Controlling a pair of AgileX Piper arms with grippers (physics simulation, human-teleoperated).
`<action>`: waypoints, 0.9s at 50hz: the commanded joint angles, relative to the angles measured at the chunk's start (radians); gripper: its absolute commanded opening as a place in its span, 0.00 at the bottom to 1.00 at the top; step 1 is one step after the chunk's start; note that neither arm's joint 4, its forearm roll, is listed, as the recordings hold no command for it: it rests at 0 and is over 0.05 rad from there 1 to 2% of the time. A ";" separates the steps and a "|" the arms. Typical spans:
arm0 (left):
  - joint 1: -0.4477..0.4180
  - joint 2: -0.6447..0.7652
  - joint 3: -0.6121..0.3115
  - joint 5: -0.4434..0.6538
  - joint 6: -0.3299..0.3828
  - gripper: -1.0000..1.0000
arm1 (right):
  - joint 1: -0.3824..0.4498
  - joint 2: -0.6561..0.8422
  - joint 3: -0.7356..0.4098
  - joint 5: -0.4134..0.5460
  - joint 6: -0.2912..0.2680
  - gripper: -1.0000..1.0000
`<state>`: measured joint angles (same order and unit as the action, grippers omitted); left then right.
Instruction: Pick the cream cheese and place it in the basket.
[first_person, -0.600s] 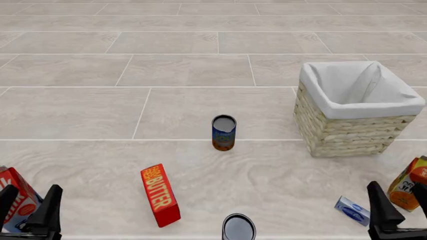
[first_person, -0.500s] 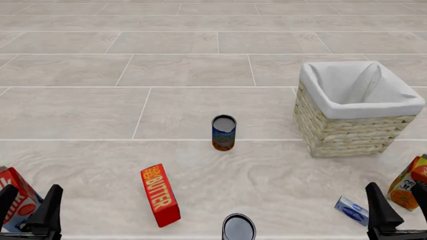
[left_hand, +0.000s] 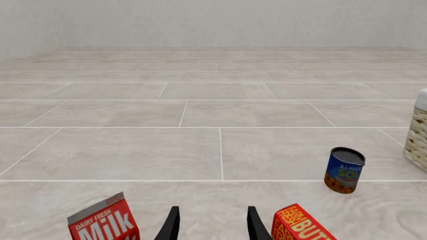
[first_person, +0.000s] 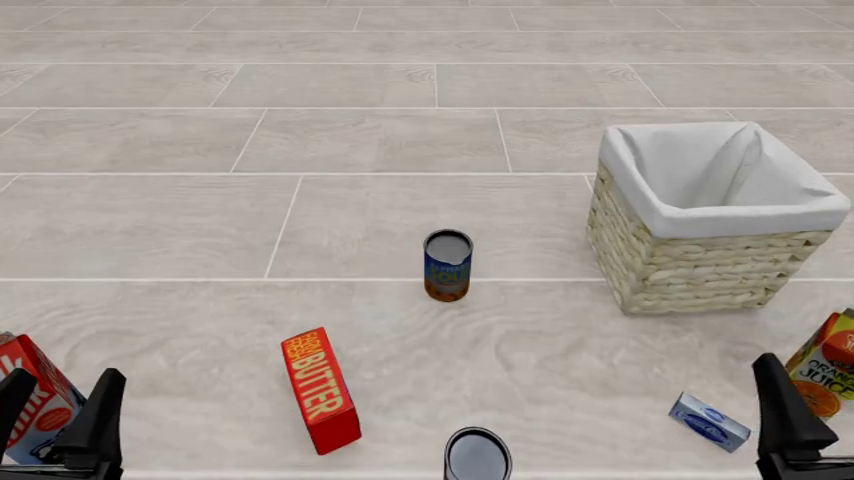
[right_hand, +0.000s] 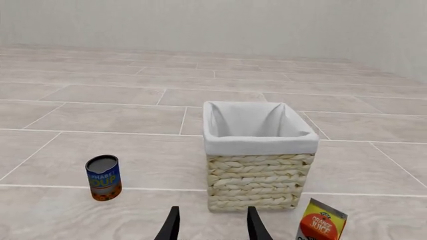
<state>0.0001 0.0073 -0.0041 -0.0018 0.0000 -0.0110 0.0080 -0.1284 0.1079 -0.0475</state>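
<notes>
The cream cheese (first_person: 710, 421), a small flat light-blue and white box, lies on the floor at the near right. It does not show in either wrist view. The basket (first_person: 694, 270), tan wicker with a white liner, stands further off on the right; it also shows in the right wrist view (right_hand: 257, 182). My right gripper (first_person: 830, 432) is open and empty, just right of the cream cheese, with one finger (first_person: 787, 412) showing at the frame's edge. My left gripper (first_person: 56, 408) is open and empty at the near left, far from the box.
A red butter box (first_person: 320, 390) lies near the front centre. A soup can (first_person: 449, 264) stands mid-floor and a second can (first_person: 478, 455) at the near edge. A milk carton (first_person: 34, 385) stands by the left gripper. An orange juice carton (first_person: 830, 362) stands by the right gripper.
</notes>
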 joint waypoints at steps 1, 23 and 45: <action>0.000 0.000 0.000 0.000 0.000 1.00 | -0.017 0.117 -0.132 0.127 -0.020 1.00; 0.000 0.000 0.000 0.000 0.000 1.00 | -0.021 0.322 -0.262 0.279 -0.141 1.00; 0.000 0.000 0.000 0.000 0.000 1.00 | 0.008 0.609 -0.302 0.415 -0.368 1.00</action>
<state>0.0002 0.0076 -0.0043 -0.0019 0.0000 -0.0226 0.4925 -0.4026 0.4631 -0.3253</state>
